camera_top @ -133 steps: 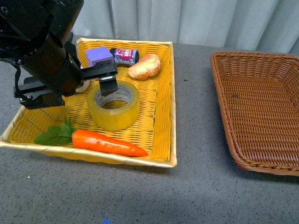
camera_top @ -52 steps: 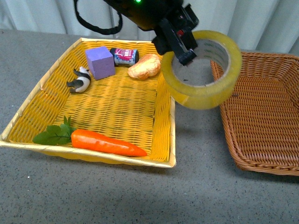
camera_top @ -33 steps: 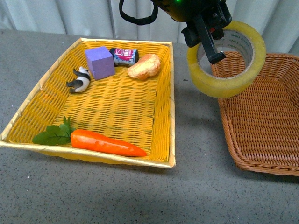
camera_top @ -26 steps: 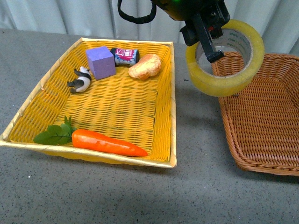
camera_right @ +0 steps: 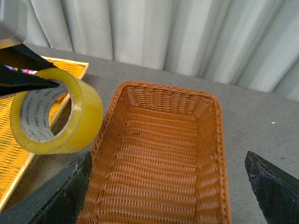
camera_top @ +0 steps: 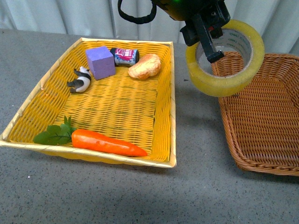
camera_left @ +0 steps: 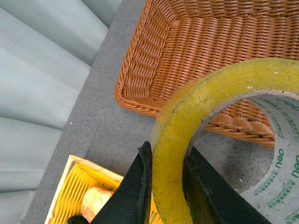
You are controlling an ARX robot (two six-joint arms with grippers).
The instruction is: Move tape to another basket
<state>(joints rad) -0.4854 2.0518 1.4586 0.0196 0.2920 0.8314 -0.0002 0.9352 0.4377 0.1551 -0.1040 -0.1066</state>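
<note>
My left gripper [camera_top: 208, 43] is shut on the rim of the tape [camera_top: 225, 79], a wide yellowish roll with a white printed core. It holds the roll in the air over the far-left corner of the brown wicker basket [camera_top: 266, 140], between the two baskets. In the left wrist view the jaws pinch the tape [camera_left: 205, 100] wall, one finger inside and one outside, with the basket [camera_left: 196, 42] below. In the right wrist view the tape [camera_right: 84, 116] hangs beside the empty basket [camera_right: 159, 154]. My right gripper [camera_right: 168, 186] is open and empty above the basket.
A bright yellow basket [camera_top: 170, 112] at left holds a carrot [camera_top: 105, 142], a purple block [camera_top: 100, 62], a small can [camera_top: 124, 56], a bread roll [camera_top: 145, 66] and a panda toy [camera_top: 81, 79]. Grey table around, curtain behind.
The left gripper lifted the tape out of the yellow basket and carried it right to the brown basket's corner. In the last half second only the right gripper has moved.
</note>
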